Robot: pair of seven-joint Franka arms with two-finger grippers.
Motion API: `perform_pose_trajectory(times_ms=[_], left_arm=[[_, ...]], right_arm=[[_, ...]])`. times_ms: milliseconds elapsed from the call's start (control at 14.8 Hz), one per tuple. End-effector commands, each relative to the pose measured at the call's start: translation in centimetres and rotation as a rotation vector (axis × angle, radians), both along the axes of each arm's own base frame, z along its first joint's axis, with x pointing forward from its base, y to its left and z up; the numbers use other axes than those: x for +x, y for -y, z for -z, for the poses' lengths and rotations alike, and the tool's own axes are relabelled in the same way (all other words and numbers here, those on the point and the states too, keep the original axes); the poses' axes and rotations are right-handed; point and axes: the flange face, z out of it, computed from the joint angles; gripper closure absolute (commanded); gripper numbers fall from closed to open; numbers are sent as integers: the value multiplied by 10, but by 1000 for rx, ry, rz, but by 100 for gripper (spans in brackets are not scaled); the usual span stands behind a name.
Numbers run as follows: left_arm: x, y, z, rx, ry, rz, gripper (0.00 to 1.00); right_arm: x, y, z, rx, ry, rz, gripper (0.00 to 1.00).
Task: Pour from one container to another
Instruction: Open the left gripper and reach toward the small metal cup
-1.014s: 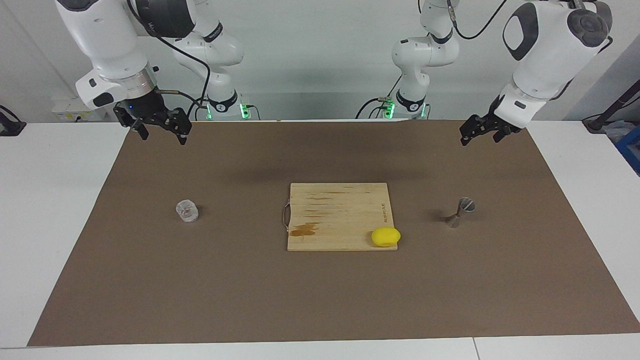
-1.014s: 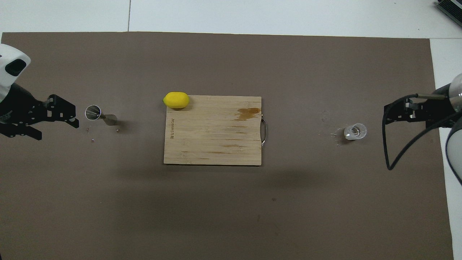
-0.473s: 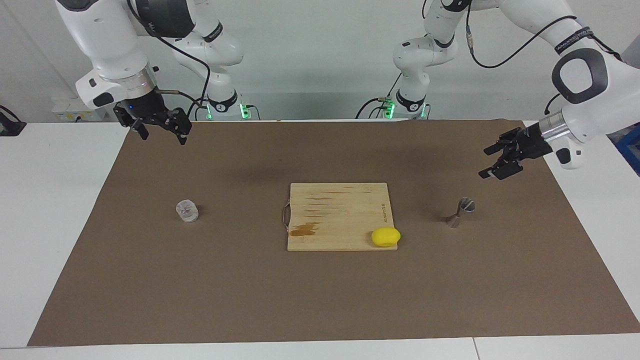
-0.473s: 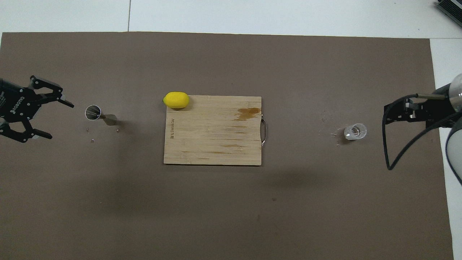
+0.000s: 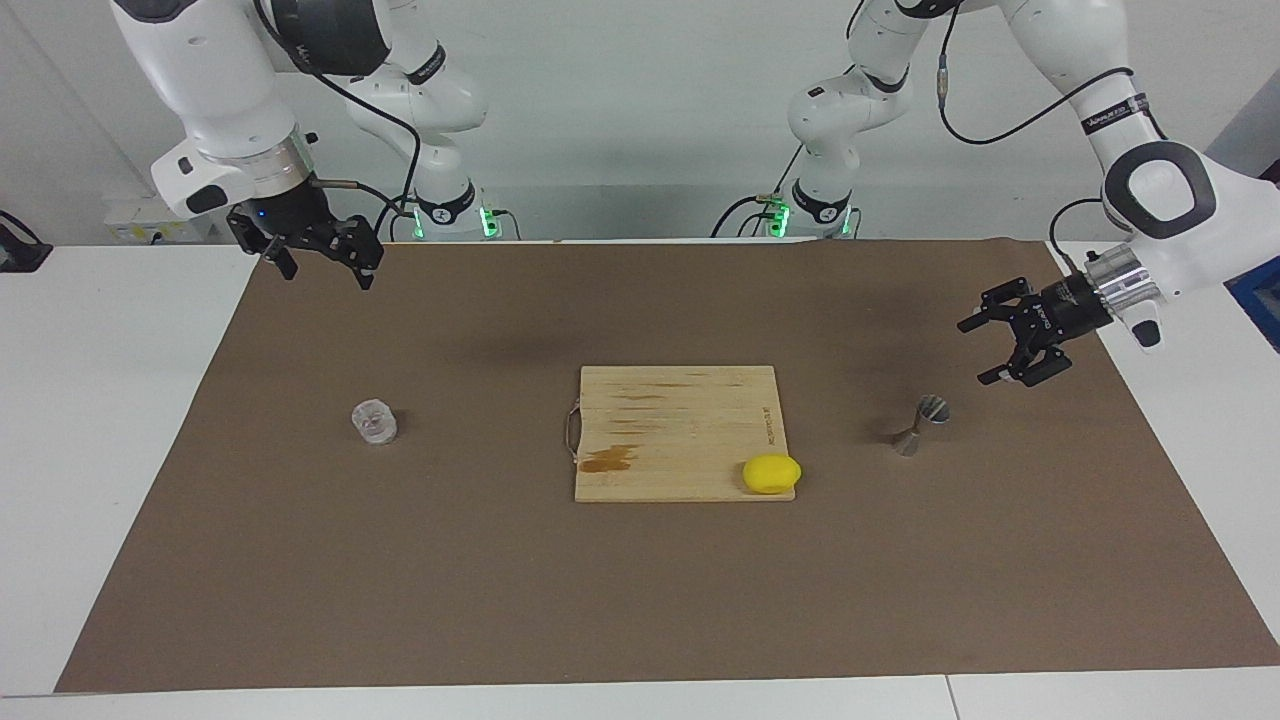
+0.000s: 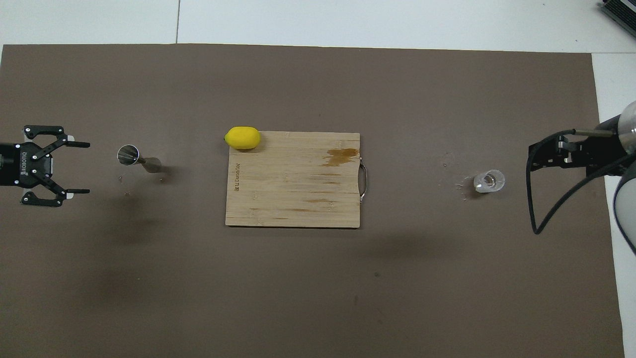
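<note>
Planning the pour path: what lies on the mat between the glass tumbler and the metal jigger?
The wooden cutting board, a lemon on its corner, lies between tumbler and jigger; the overhead view shows it best.

Cutting board (image 5: 680, 430) sits mid-mat, lemon (image 5: 771, 473) on its corner farthest from the robots, toward the left arm's end. Jigger (image 5: 921, 424) stands approx. level w/ the board at the left arm's end, tumbler (image 5: 374, 421) at the right arm's end, both well apart from it.

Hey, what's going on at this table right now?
Nothing is being held. The left gripper is open in the air beside the metal jigger, which stands on the brown mat. The right gripper is open and waits, up over the mat's edge; the glass tumbler stands untouched. No pouring has begun.
</note>
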Motion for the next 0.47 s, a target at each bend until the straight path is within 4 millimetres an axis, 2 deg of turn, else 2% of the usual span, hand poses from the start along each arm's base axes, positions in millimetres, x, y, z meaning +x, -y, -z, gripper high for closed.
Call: perform_pose_trajectory(times_ms=[0,203,405], left_arm=[[-24,-11,12,-80,-11,-146,0],[-39,-9,47,-178,-41,-270,0],[-35,-5,57,-173,-42,-275,0]], right_arm=[[-4,3,-1,23,8,-11,0],[-4,3,-1,23,8,-9,0],[-4,3,-1,23,8,-11,0]])
